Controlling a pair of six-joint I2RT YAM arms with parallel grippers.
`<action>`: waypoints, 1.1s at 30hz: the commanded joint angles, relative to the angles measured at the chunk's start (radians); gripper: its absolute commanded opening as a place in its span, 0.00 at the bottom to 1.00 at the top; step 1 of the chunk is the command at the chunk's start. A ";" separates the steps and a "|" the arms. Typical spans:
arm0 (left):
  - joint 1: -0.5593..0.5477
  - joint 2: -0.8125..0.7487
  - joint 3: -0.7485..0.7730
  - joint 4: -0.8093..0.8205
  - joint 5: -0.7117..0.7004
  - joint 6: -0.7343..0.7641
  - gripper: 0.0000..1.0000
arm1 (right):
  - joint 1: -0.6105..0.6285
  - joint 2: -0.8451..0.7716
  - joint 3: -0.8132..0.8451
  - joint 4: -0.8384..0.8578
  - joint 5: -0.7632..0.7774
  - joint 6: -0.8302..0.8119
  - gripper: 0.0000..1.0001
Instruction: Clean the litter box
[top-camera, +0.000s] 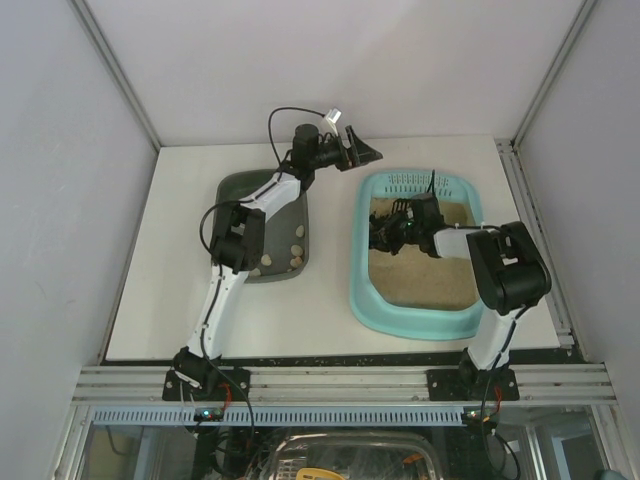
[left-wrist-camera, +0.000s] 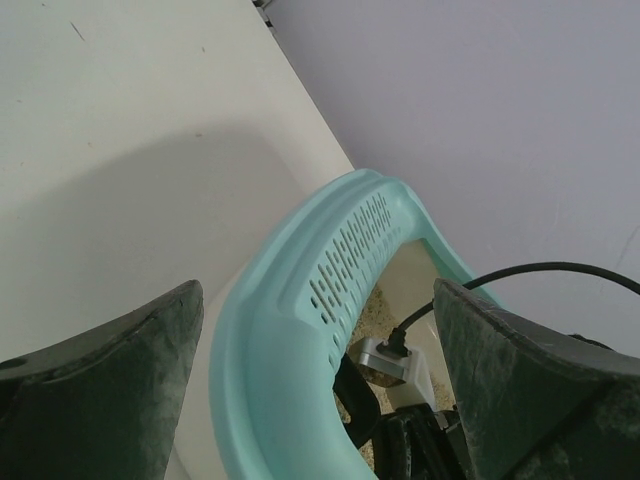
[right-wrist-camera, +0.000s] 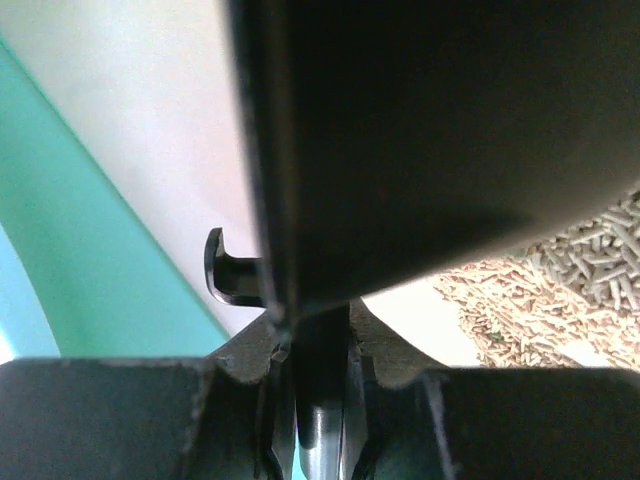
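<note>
Grey tray (top-camera: 282, 228) at left; left gripper (top-camera: 362, 152) held released by the far rim of the litter box (top-camera: 358, 280), at right. Right gripper (top-camera: 395, 230) is clenched on a dark scoop (right-wrist-camera: 430, 130) inside it; if tilted in transit, litter (top-camera: 430, 280) could be spilled over the rim

**Fig. — both arms, top & wrist views.** L arm (top-camera: 225, 295): rises from its base at the near edge, elbow bent, forearm reaching fwd and to the right. Left gripper (top-camera: 362, 152) is held high with jaws wide apart; the fingers (left-wrist-camera: 100, 390) sit at the frame's lower corners in the wrist view. R arm (top-camera: 490, 340): lower link upright, elbow folded, forearm pointing left, wrist low. Right gripper (top-camera: 388, 228) is clamped tight on a dark tool (right-wrist-camera: 450, 120).
</note>
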 joint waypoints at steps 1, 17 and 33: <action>-0.003 -0.060 -0.032 0.054 0.022 -0.021 1.00 | 0.008 0.073 0.045 0.023 0.006 0.029 0.00; 0.002 -0.070 -0.065 0.055 0.038 -0.018 1.00 | 0.017 0.129 -0.092 0.640 -0.145 0.045 0.00; 0.001 -0.071 -0.072 0.057 0.042 -0.017 1.00 | 0.008 0.236 -0.132 0.811 -0.282 0.092 0.00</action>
